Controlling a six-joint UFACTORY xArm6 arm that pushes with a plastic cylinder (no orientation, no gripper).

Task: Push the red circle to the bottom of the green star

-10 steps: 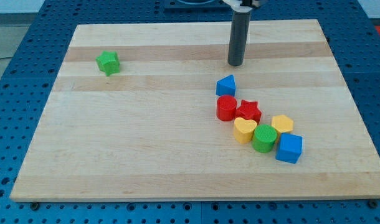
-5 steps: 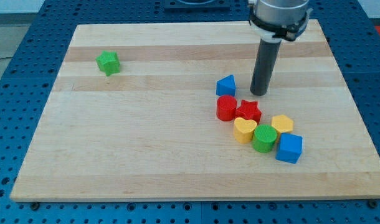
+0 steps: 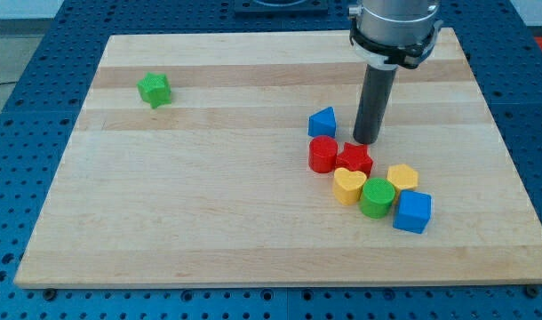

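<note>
Tip (image 3: 365, 141) just at 12 o'clock of red star (image 3: 354, 159) (contact unclear); no jaws, so no grip state. Red circle (image 3: 322, 154) touching star's 9 o'clock side. Green star (image 3: 154, 90) far off at 10 o'clock.

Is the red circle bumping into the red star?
Touching. In the camera view the red circle sits against the left side of the red star, with no board showing between them.

circle (image 3: 322, 155): left of, touching, star (image 3: 354, 159)
tip (image 3: 365, 141): just behind star
far-left star (image 3: 154, 90): alone
</note>
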